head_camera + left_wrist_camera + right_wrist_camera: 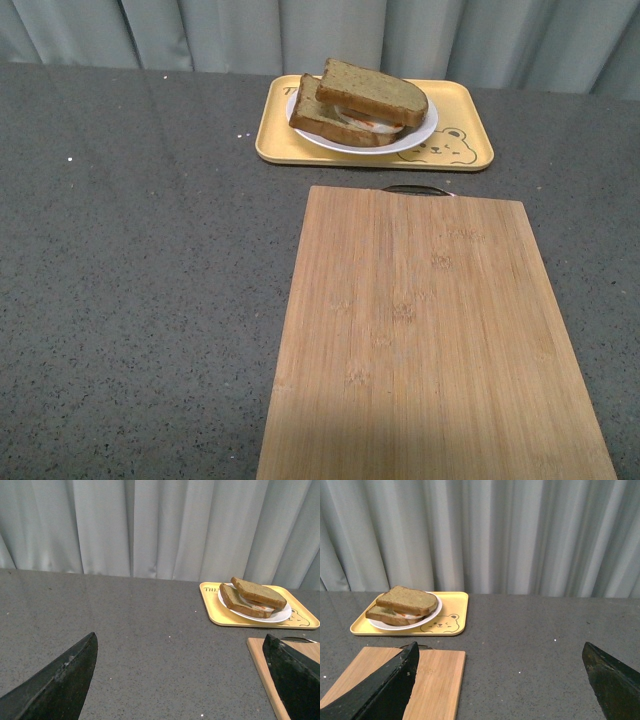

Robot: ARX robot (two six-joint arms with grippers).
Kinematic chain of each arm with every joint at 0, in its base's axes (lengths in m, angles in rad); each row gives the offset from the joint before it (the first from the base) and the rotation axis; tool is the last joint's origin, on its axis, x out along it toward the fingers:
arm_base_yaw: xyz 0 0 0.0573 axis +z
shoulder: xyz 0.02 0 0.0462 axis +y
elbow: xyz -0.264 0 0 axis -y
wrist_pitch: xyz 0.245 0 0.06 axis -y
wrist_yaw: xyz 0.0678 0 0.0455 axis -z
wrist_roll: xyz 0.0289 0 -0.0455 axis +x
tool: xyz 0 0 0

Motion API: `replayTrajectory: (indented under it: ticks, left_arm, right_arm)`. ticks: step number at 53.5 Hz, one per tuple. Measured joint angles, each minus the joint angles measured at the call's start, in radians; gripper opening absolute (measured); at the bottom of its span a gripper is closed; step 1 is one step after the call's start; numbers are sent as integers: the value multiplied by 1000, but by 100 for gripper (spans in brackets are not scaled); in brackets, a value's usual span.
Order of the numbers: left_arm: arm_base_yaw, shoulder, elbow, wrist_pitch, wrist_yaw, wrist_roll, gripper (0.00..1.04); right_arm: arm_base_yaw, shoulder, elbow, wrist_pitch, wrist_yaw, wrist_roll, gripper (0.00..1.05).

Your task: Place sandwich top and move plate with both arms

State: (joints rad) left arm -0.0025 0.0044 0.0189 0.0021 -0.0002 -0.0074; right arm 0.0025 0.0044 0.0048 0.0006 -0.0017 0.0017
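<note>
Front view, sandwich top: we see the sandwich top (375,90) lying tilted on the lower slice (330,118), both on the plate (420,137), which rests in the yellow tray (275,140). The tray is just behind the cutting board (430,340), our landmark.
Front view, hidden: we see no arm or gripper here; the filling between the slices is too small to name.
Left wrist view, claw: we see the left gripper (180,680) with fingers spread wide, holding nothing. The plate (285,615) is behind the board's corner (260,660).
Right wrist view, claw: the right gripper (500,680) is also spread and empty. The plate (432,617) sits in the tray behind the board (435,680).
Handling: we judge the bread light, soft and easy to crush; a gentle hold by the crust edges seems best. The plate looks stiff and smooth, maybe slippery; we would take it at opposite rims.
Hard to see: both claws are cut off by the picture edges.
</note>
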Motion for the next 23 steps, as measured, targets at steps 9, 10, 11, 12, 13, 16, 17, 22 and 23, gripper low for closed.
replayTrajectory:
  ticks: [9, 10, 11, 12, 13, 16, 17, 22, 23]
  left_arm:
    - [0, 0, 0, 0, 0, 0, 98]
    - [0, 0, 0, 0, 0, 0, 98]
    - [0, 0, 0, 0, 0, 0, 98]
    - [0, 0, 0, 0, 0, 0, 98]
    - [0, 0, 0, 0, 0, 0, 98]
    - [0, 0, 0, 0, 0, 0, 98]
    - [0, 0, 0, 0, 0, 0, 98]
    - [0, 0, 0, 0, 0, 0, 98]
    - [0, 0, 0, 0, 0, 0, 98]
  right_arm:
    - [0, 0, 0, 0, 0, 0, 95]
    - [0, 0, 0, 0, 0, 0, 95]
    - [0, 0, 0, 0, 0, 0, 95]
    - [0, 0, 0, 0, 0, 0, 95]
    - [0, 0, 0, 0, 0, 0, 95]
    - [0, 0, 0, 0, 0, 0, 95]
    - [0, 0, 0, 0, 0, 0, 95]
    - [0, 0, 0, 0, 0, 0, 95]
    - [0, 0, 0, 0, 0, 0, 95]
